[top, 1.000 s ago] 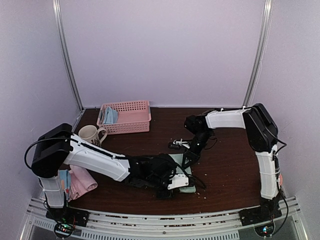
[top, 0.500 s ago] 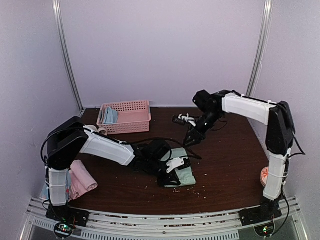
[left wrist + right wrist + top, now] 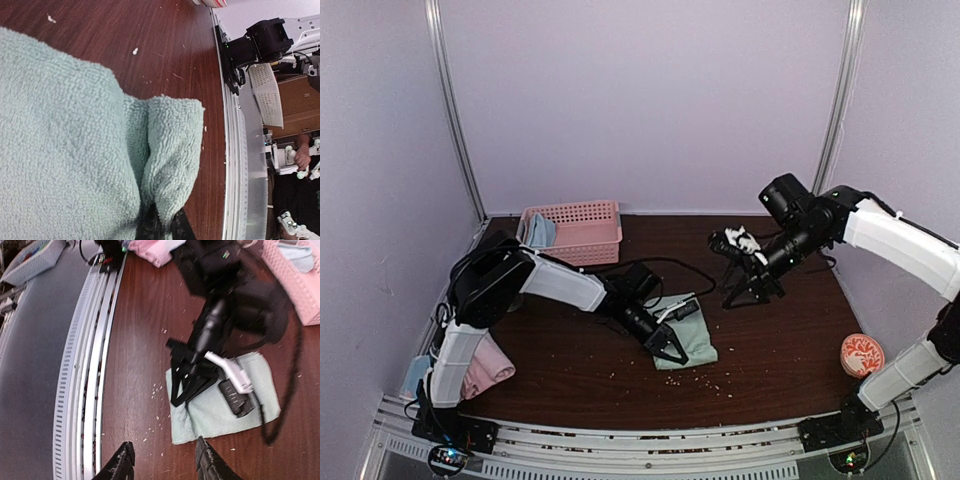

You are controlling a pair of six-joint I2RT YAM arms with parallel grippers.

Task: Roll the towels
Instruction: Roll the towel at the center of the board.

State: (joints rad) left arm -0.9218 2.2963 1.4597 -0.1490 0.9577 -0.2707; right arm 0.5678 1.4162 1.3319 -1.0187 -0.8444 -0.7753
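- Pinching a raised fold at the middle of the sage green towel's near edge with the left gripper [image 3: 161, 227], jaws pressed narrow on the cloth.
- Lying otherwise flat just right of the table's middle, roughly rectangular, doubled over along the pinched near edge.
- Showing thick, soft looped terry pile with slightly fuzzy hems.
- Leaving a strip of bare table [image 3: 770, 370] between the towel's near edge and the ribbed metal front rail [image 3: 620, 440], with wider open wood to its right.
- Hovering above the table, apart from the towel on its far right side, with the right gripper [image 3: 165, 441], fingers spread and gripping nothing.
- Holding a light blue towel [image 3: 538, 232] inside the pink perforated basket [image 3: 582, 240], at the far left by the back wall.
- Bunching a pink towel [image 3: 485, 365] at the near left edge, beside the left arm's base.
- Resting near the right front corner: a small round red-patterned thing [image 3: 863, 355], too small to tell more.
- Scattering pale crumbs over dark, smooth wood grain around the towel.
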